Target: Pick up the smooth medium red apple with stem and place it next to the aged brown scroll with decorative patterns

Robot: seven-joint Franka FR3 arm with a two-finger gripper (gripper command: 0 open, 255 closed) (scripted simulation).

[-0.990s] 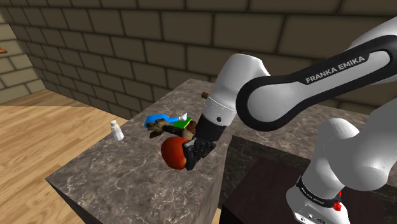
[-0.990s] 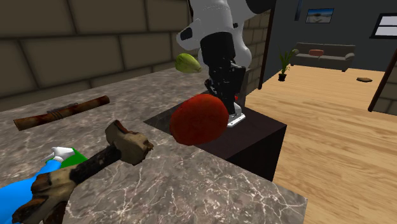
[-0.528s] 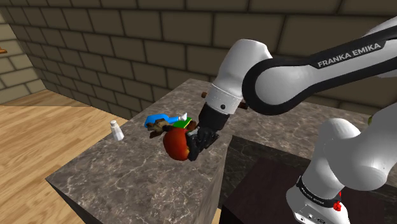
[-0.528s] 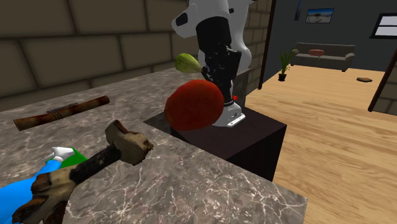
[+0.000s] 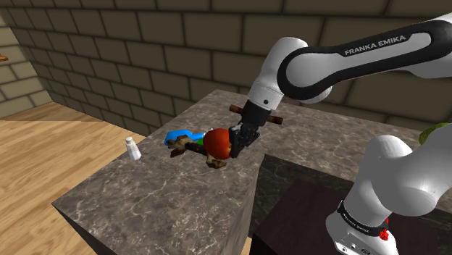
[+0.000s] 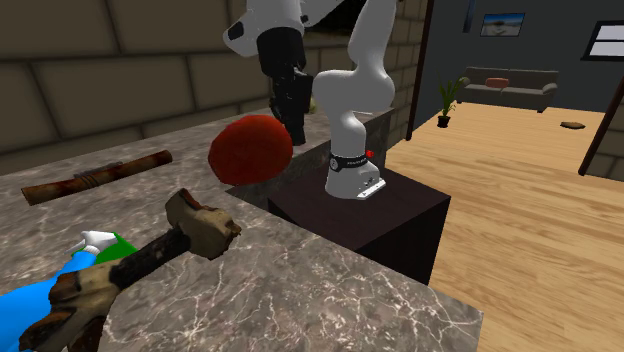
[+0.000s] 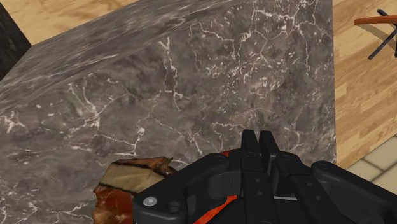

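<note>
One red apple (image 5: 216, 143) hangs clasped between the fingers of the black hand (image 5: 232, 142). It is held clear of the marble worktop (image 5: 145, 195), above a worn brown mallet (image 6: 195, 230) near the edge facing the stand. A blue toy (image 5: 176, 135) lies beside the mallet. The brown scroll (image 6: 95, 177) lies apart, toward the wall-side edge.

Tan stone-block wall (image 5: 130, 43) is running behind the dark veined marble desk (image 5: 145, 210). Light wooden floor (image 6: 520, 200) is stretching toward a far dark wall, where a grey sofa (image 6: 515, 88), potted plant (image 6: 447, 98), framed picture (image 6: 502, 20) and bright window (image 6: 607, 38) are sitting.
</note>
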